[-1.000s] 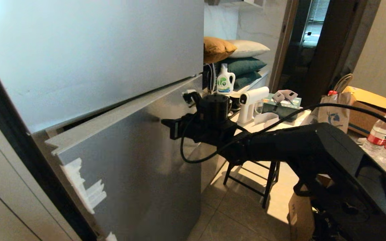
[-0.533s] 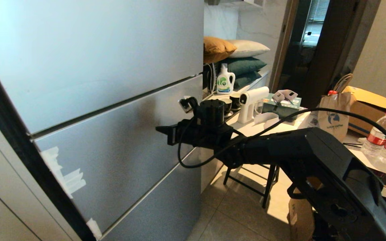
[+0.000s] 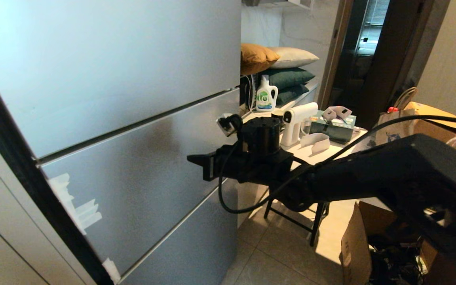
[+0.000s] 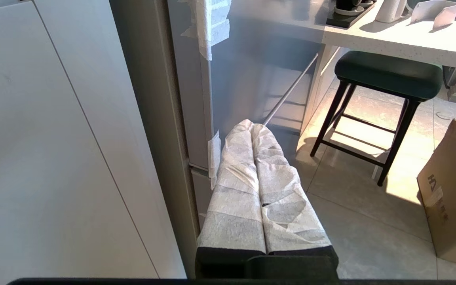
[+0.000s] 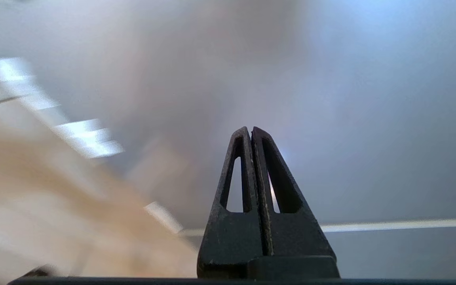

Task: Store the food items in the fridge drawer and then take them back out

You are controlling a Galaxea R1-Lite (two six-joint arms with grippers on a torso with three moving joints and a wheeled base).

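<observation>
We see the fridge (image 3: 133, 130) fully shut in the head view, its silver-grey fronts filling the left and centre of the frame, so we judge the task to be at its close, or at a pause between storing and retrieving; the frames do not settle which. The right gripper (image 3: 196, 160) sits at mid-frame, its jaws clenched on nothing and pointing left at the middle front, near it but, as far as we can tell, not touching. In the right wrist view those closed jaws (image 5: 251, 132) face plain grey panel. The left gripper (image 4: 251, 126), paper-wrapped and pressed shut with nothing in it, hangs low beside the fridge's lower corner. Neither the fridge drawer nor the food items show anywhere; we take them to be behind the closed fronts. If retrieval remains, we think the next move calls for opening the fridge first.
</observation>
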